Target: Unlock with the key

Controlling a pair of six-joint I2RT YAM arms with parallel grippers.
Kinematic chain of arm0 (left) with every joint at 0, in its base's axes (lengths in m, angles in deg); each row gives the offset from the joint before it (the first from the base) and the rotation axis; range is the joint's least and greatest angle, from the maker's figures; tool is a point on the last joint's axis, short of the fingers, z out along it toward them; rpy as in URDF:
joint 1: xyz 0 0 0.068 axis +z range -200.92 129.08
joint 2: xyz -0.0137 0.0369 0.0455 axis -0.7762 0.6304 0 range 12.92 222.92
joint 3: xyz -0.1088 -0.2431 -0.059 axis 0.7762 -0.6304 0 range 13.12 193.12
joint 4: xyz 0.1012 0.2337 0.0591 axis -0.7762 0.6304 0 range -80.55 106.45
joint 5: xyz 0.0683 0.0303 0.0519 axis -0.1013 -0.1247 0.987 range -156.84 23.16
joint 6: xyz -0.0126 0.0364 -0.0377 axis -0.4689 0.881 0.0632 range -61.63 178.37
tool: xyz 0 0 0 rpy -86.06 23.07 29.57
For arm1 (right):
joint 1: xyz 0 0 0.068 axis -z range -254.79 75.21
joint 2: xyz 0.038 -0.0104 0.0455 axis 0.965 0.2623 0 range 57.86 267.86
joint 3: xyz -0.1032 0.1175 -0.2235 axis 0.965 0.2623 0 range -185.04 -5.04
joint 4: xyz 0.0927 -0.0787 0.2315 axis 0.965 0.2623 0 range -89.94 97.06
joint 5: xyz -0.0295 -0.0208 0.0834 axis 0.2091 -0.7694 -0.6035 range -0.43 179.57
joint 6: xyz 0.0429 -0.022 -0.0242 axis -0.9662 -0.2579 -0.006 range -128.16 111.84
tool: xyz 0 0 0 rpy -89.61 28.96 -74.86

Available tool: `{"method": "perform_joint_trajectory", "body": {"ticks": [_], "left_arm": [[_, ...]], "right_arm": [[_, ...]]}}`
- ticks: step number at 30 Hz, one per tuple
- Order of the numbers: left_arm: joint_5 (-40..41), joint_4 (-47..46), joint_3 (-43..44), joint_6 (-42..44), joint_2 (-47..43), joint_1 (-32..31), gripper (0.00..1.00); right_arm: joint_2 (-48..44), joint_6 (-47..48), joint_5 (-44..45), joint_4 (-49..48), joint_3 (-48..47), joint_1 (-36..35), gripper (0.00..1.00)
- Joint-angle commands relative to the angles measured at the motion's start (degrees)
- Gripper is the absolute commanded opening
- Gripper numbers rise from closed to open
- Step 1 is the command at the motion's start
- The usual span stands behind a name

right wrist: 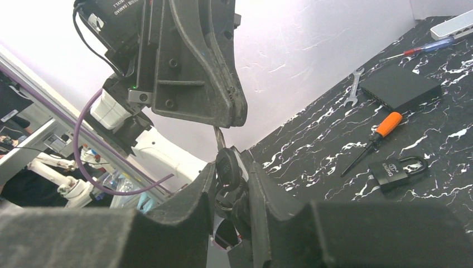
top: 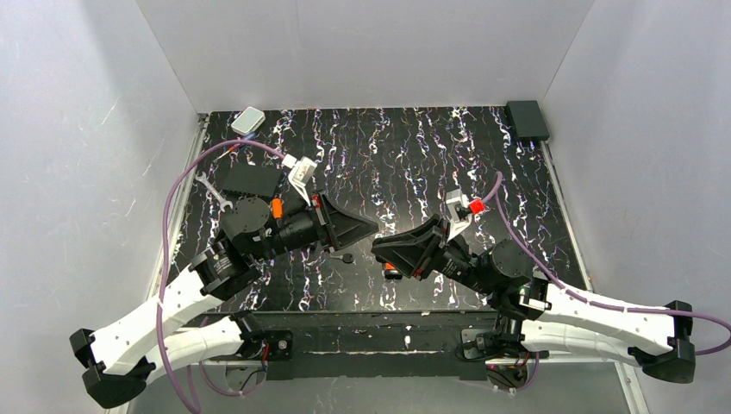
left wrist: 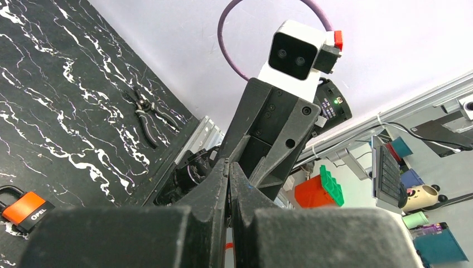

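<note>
The key (right wrist: pixel 227 166) has a black head and stands upright between my right gripper's (right wrist: pixel 231 167) fingers, with a ring and a second dark piece bunched below it. Its thin blade (right wrist: pixel 218 137) points up into the closed tips of my left gripper (right wrist: pixel 237 118). In the left wrist view my left gripper (left wrist: pixel 228 170) is shut tight, and the key is hidden behind its fingers. In the top view the two grippers (top: pixel 372 227) (top: pixel 379 248) meet tip to tip at the table's middle. A dark padlock (right wrist: pixel 397 170) lies on the table beyond.
An orange-handled screwdriver (right wrist: pixel 385 127), a black box (right wrist: pixel 399 86), a wrench (right wrist: pixel 354 86) and a red-and-blue screwdriver (right wrist: pixel 426 47) lie past the padlock. An orange-and-black lock (left wrist: pixel 22 207) sits below the right gripper (top: pixel 392 273). Pliers (left wrist: pixel 146 117) lie near the table's edge.
</note>
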Motion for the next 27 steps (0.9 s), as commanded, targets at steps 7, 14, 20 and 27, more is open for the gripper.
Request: {"method": "perform_joint_trajectory", "body": {"ticks": [7,14,20,27], "left_arm": [[1.1,-1.3,-1.2,0.7,-2.6,-0.1,0.0],[1.4,-1.2,-1.5,0.7,-3.0,-0.1,0.0],[1.8,-1.2,-1.7,0.5,-3.1,-0.1,0.0],[2.5,-1.2,-2.2,0.5,-3.1,-0.1,0.0]], "right_arm": [[-0.8,-1.1,0.1,-3.9,-2.9,0.0,0.46],[-0.9,-1.5,-0.4,-4.3,-2.8,0.0,0.35],[-0.4,-1.5,-1.0,-4.4,-2.7,0.0,0.12],[-1.1,-1.6,-0.3,-4.1,-1.9,0.0,0.01]]}}
